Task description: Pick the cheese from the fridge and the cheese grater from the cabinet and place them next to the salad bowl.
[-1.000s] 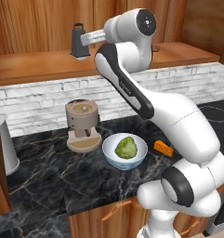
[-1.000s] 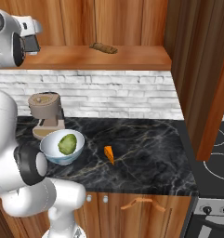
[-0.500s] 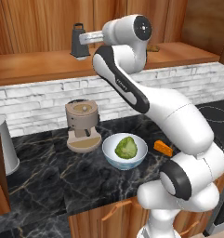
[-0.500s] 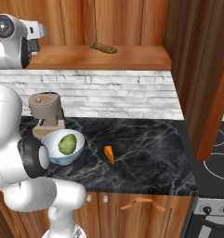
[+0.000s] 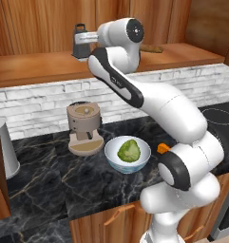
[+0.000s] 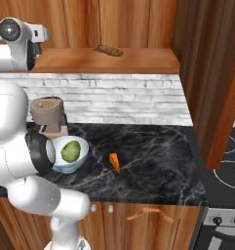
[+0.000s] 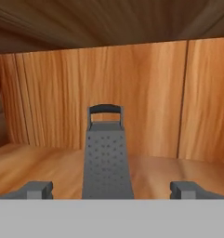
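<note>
On the dark counter (image 6: 153,171), nearest the base, the bowl (image 5: 128,154) holds its lettuce (image 5: 128,150), with the cheese (image 6: 114,162) lying just beside it on the marble. Behind the bowl stands the coffee machine (image 5: 84,128) against the brick wall. Higher and farther back, the grater (image 7: 107,155) stands upright on the cabinet (image 5: 35,66) shelf, handle up. The gripper (image 7: 111,190) is level with it, fingers (image 7: 35,189) spread wide either side of its base, not touching it, nothing held.
</note>
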